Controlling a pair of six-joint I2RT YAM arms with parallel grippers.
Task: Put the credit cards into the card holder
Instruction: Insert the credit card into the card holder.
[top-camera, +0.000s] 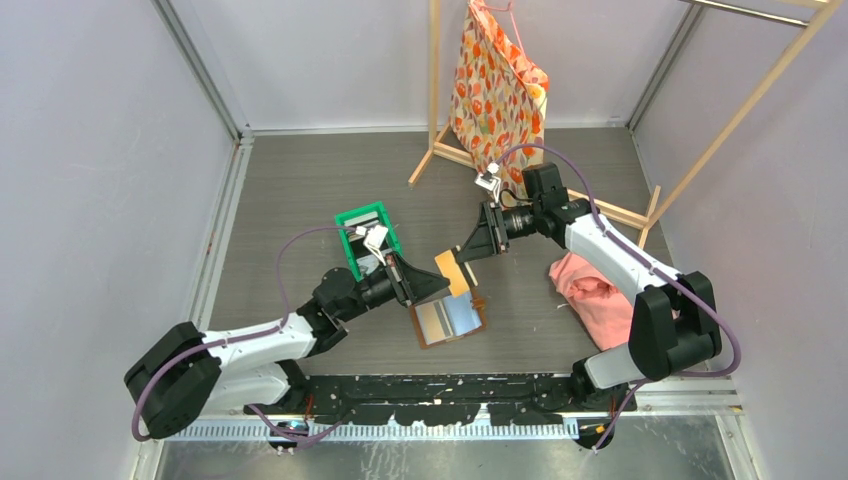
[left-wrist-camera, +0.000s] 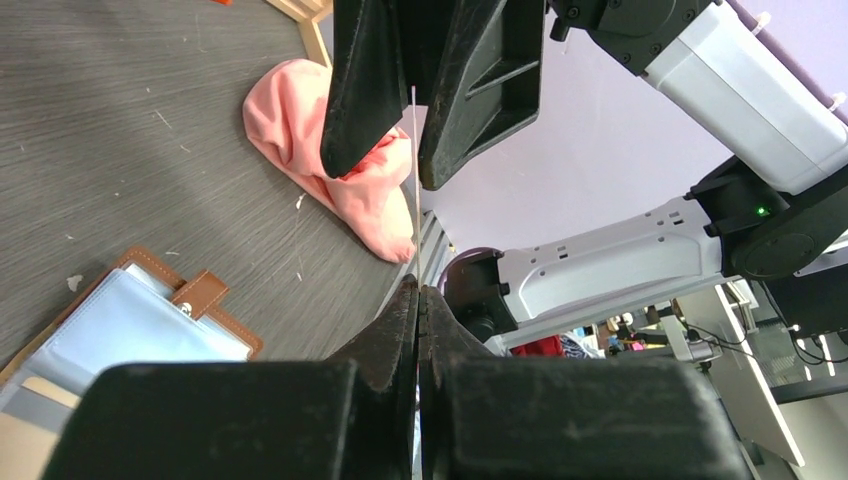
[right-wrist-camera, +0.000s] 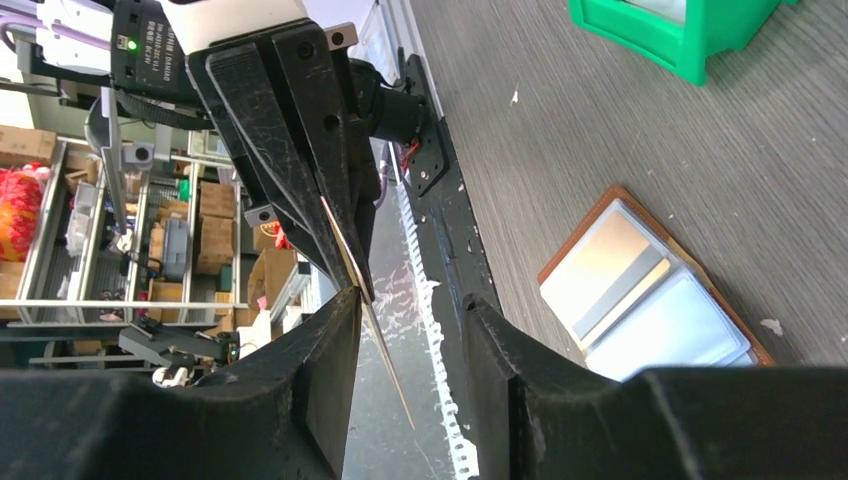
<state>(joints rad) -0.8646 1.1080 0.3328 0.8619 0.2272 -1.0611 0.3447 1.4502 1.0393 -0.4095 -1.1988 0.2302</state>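
- The tan card (top-camera: 453, 273) hung in the air over the table (top-camera: 300, 200), close to the far edge of the open card holder (top-camera: 450, 322), and bridged the two arms.
- The left fingers (left-wrist-camera: 385, 335) were pressed tight on one end of the card. In the left wrist view the card showed only as a thin edge-on line rising from their tips.
- The right fingers (right-wrist-camera: 330, 350) stood wide apart astride the other end. The card lay close against one finger and clear of the other, so they gripped nothing.
- By that, the step in hand was probably a handover or regrasp of the card.
- To do it well, the right fingers needed to centre on the card so that both met its flat faces squarely. Closing off-centre would likely bend or twist the thin plastic against the left hold.
- A short bite near the edge would suit best, leaving most of the card free to lead into a slot.
- The left fingers ought to let go only once the right hold was firm.
- The holder lay lining-up with a grey striped card (right-wrist-camera: 600, 270) on one panel; I could not tell whether it sat in a slot.
- Nothing pinned the holder, so insertion would call for a shallow angle or it might slide.
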